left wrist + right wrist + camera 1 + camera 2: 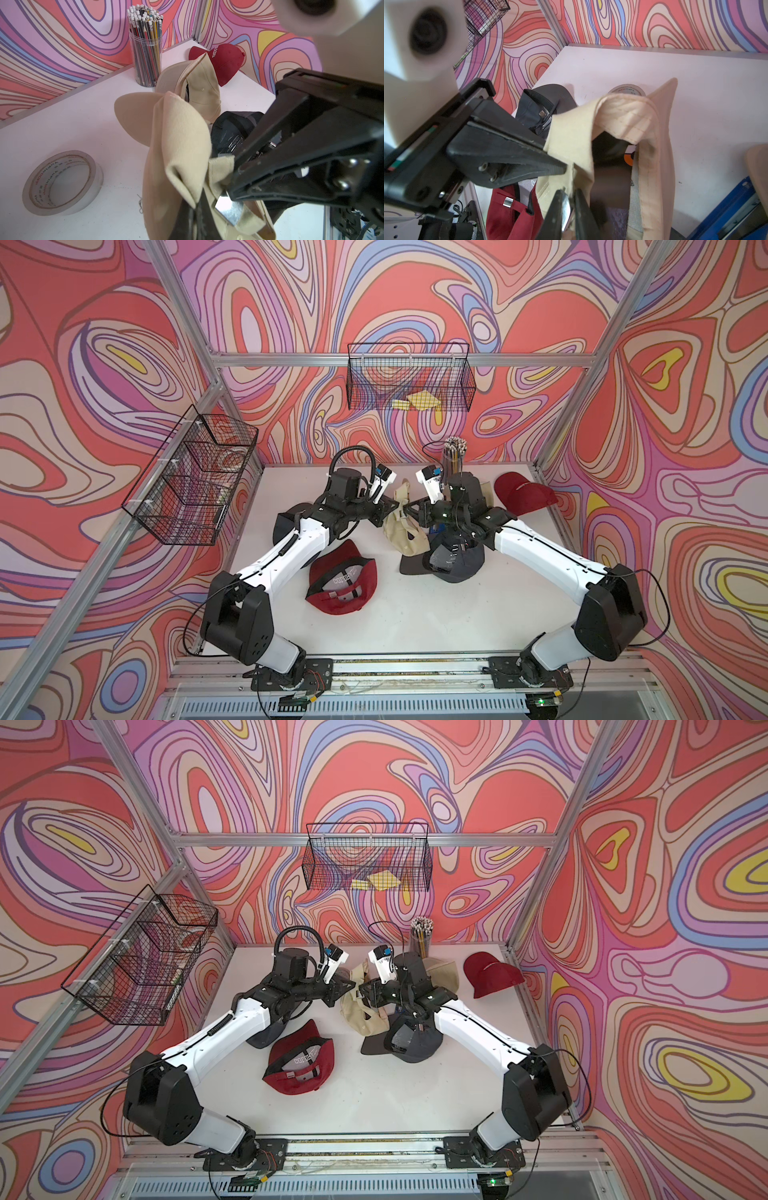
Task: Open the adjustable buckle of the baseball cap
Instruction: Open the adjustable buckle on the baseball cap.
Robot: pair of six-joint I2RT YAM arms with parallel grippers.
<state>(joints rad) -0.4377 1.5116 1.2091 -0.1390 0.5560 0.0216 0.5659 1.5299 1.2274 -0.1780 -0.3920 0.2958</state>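
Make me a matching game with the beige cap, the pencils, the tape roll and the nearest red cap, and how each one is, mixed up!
1 beige cap
2 pencils
3 tape roll
4 nearest red cap

A standing in a clear jar
B lying upside down
C flat on the table
D pinched by left gripper and right gripper

Pairs: 1-D, 2-A, 3-C, 4-B

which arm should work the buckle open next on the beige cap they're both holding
right, probably: left gripper is shut on the beige cap, holding it, while right gripper pinches beside the metal buckle.
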